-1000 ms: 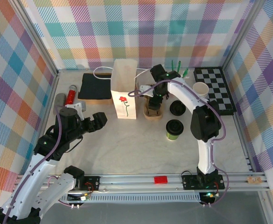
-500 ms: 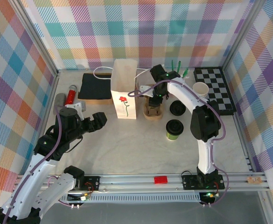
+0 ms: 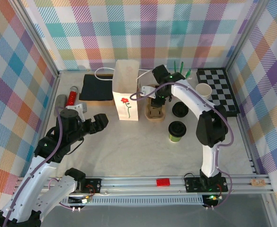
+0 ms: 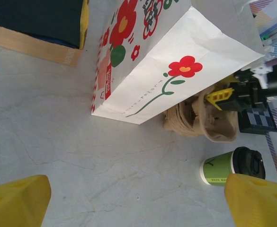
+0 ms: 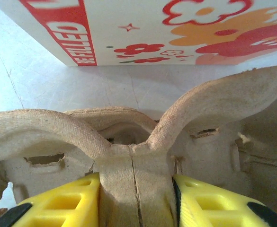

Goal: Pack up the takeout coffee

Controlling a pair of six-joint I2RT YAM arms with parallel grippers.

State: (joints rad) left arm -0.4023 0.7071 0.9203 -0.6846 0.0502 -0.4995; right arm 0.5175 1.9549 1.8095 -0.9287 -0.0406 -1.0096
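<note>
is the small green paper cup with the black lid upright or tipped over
Upright: the green paper cup stands on the table with its round black lid facing up.

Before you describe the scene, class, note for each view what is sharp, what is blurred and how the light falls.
Top external: even light, soft shadows, the white bag sharp. Left wrist: the left fingers blur at the corners, the takeout coffee in focus. Right wrist: the cardboard carrier sharp between the right fingers, its hollows in shadow.
</note>
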